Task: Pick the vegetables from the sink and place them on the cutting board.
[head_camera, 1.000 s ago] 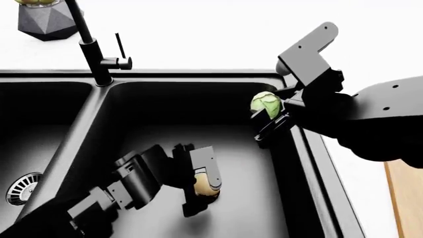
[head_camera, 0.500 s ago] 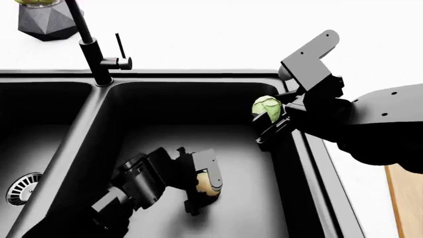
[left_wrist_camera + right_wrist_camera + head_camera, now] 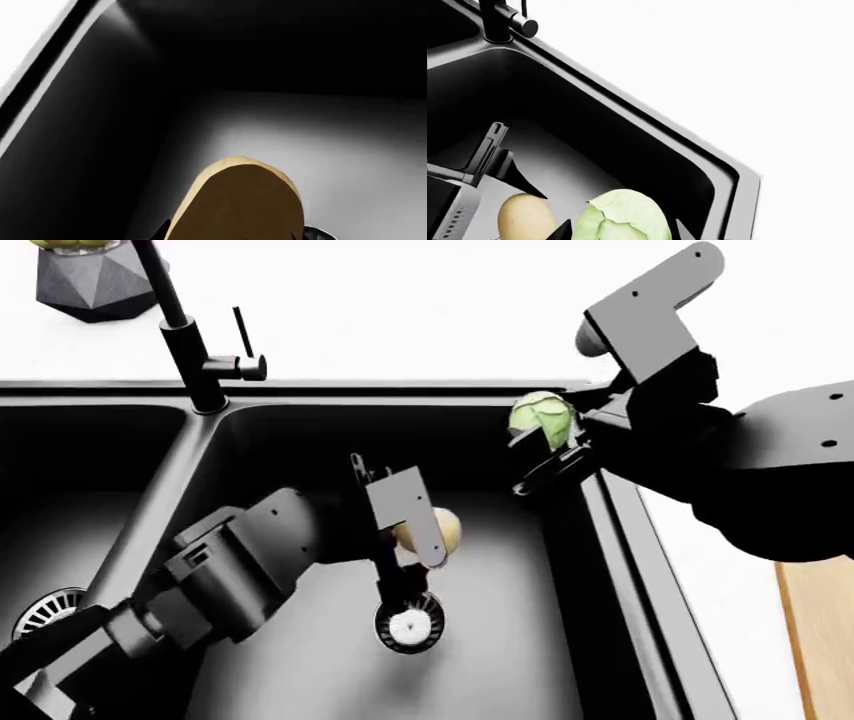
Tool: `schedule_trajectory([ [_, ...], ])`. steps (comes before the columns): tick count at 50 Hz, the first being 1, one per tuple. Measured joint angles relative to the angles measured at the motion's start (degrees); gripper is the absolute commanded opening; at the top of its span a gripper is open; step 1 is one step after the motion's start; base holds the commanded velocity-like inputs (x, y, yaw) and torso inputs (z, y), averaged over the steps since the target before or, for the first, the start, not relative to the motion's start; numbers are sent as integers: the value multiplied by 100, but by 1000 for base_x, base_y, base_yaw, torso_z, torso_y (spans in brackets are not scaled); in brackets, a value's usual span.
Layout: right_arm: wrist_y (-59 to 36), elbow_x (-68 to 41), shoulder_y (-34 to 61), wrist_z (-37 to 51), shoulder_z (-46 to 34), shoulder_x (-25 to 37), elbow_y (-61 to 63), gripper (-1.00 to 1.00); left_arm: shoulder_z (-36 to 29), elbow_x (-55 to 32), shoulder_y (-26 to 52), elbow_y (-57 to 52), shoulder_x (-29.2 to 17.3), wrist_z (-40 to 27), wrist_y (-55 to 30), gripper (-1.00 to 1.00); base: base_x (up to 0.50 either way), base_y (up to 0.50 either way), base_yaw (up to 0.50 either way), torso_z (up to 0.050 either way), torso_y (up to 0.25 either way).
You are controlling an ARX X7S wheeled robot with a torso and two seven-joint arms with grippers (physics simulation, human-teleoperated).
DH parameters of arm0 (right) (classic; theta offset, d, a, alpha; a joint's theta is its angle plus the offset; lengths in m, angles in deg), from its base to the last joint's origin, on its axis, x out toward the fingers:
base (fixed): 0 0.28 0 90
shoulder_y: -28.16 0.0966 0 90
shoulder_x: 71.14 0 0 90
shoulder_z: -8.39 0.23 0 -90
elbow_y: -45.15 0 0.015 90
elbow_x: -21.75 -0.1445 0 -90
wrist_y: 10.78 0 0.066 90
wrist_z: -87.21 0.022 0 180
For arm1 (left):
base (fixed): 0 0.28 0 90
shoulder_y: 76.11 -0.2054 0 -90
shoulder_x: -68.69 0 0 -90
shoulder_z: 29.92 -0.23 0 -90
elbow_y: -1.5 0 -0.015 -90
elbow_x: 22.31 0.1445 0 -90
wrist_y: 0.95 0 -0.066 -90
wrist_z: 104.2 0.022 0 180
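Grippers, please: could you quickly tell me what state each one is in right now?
Left gripper: closed on the potato, lifted above the sink floor.
Right gripper: closed on the cabbage, near the rim.

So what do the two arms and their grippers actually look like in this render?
Both arms are matte black and dark grey, built from blocky, angular links with small pale screw dots. The left gripper has black fingers below a flat grey bracket; the right gripper carries a grey angled bracket above it. No cables, sleeves or readable markings show.
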Motion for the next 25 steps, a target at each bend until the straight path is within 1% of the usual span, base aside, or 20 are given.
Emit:
schedule_trajectory([
  [8,235,-239,23,551,312,13,-44,-100,590,-149,71,-871,-223,-730,-423,-100,0,0,0,0,1],
  [9,270,-273,17,622,353,20,-29,-100,669,-172,70,-975,-248,-825,-470,-100,0,0,0,0,158],
  [25,1004,-712,-398,1522,1047,281,802,-100,2117,-559,-367,-3133,-547,-2773,-1245,-100,0,0,0,0,250],
])
